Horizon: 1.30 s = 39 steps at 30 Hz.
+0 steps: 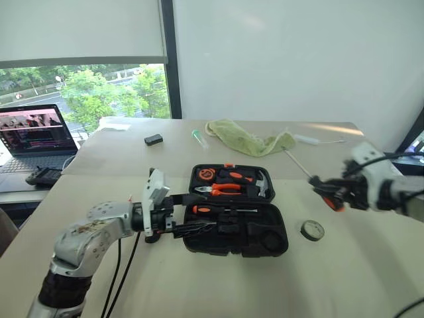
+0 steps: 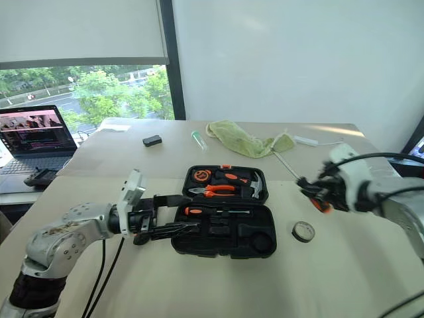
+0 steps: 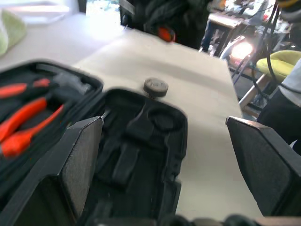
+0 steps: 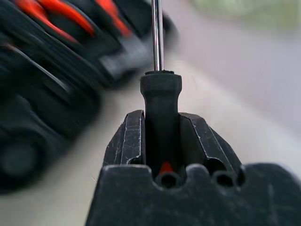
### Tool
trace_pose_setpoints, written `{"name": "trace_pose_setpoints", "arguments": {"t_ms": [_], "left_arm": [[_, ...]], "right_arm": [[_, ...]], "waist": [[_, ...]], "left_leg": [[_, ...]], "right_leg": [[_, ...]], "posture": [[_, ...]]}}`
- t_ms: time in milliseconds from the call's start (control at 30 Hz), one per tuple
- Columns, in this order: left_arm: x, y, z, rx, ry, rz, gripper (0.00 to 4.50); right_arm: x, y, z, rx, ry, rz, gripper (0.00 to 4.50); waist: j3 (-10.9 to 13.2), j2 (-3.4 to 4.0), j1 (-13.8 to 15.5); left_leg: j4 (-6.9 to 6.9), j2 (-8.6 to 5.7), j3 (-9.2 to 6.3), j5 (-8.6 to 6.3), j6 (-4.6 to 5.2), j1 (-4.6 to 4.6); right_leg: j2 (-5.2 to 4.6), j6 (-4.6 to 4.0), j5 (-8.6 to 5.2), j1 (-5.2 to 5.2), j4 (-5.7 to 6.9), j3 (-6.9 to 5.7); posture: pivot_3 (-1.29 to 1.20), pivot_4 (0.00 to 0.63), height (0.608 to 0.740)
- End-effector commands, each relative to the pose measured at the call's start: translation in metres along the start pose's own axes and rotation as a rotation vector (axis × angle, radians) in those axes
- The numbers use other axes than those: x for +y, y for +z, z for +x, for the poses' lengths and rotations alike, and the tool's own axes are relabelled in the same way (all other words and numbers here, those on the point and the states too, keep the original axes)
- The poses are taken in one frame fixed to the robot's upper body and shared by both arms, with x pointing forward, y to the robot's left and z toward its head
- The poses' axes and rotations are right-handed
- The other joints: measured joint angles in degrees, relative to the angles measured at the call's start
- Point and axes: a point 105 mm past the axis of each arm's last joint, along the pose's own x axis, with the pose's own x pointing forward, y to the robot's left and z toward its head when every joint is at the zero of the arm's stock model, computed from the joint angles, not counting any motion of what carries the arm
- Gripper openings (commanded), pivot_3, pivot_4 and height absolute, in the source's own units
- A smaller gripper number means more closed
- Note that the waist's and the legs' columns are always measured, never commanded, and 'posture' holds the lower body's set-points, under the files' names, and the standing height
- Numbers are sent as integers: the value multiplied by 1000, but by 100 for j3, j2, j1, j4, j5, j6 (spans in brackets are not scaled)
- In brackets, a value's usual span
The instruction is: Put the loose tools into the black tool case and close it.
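1. A plain white wall [image 1: 298, 59] fills the upper right of the frame.
2. In the upper left, a window [image 1: 99, 93] shows green trees in daylight, with a white roller blind [image 1: 79, 30] drawn partway down.
3. A dark window frame post [image 1: 171, 59] divides window from wall.
4. The beige surface [image 1: 218, 285] spans the lower frame.
5. An open laptop [image 1: 36, 136] sits at the left edge.
6. A yellow-green cloth [image 1: 248, 140] lies near the surface's far edge.

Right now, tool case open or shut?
Open. The black tool case lies with its lid flat, pliers and empty recesses exposed.
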Motion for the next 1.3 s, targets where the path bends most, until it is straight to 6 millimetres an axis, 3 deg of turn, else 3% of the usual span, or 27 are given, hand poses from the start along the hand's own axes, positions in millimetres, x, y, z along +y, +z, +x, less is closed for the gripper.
{"name": "trace_pose_setpoints", "arguments": {"t_ms": [33, 167, 300, 500, 800, 1300], "left_arm": [[-4, 11, -20, -31, -23, 30, 4500], [-9, 8, -38, -1, -48, 0, 4500], [-10, 4, -50, 30, -40, 11, 4500], [-9, 2, -52, 38, -22, 30, 4500], [-10, -1, -52, 25, -4, 38, 4500], [-14, -4, -57, 30, -10, 55, 4500]], "right_arm": [[29, 13, 21, 26, 135, -187, 729], [41, 12, 44, 99, 241, -388, 728], [51, -5, 63, 200, 348, -511, 728], [58, -21, 75, 279, 455, -593, 728], [49, -26, 93, 302, 454, -504, 728], [40, -38, 105, 354, 440, -449, 728]], "waist": [[2, 2, 3], [9, 10, 58], [9, 9, 90], [12, 10, 108], [12, 10, 57], [10, 6, -11]], "left_leg": [[0, -1, 0, 0, 0, -4], [2, -11, -1, -1, 2, -25], [10, -15, 2, 14, -24, -44], [10, -17, 3, 17, -29, -57], [5, -8, 1, 9, -16, -11], [1, -4, 0, 12, -22, 29]], "right_leg": [[-1, 0, 0, -5, -1, 0], [-14, 1, -1, -23, -5, -11], [-17, 1, 0, -30, -16, -16], [-19, 2, 0, -45, -12, -19], [-11, -4, 3, -10, 2, -20], [-14, -20, 13, 10, 20, -18]], "posture": [[0, 150, 740], [0, 150, 740], [0, 150, 740], [0, 150, 740], [0, 150, 740], [0, 150, 740]]}}
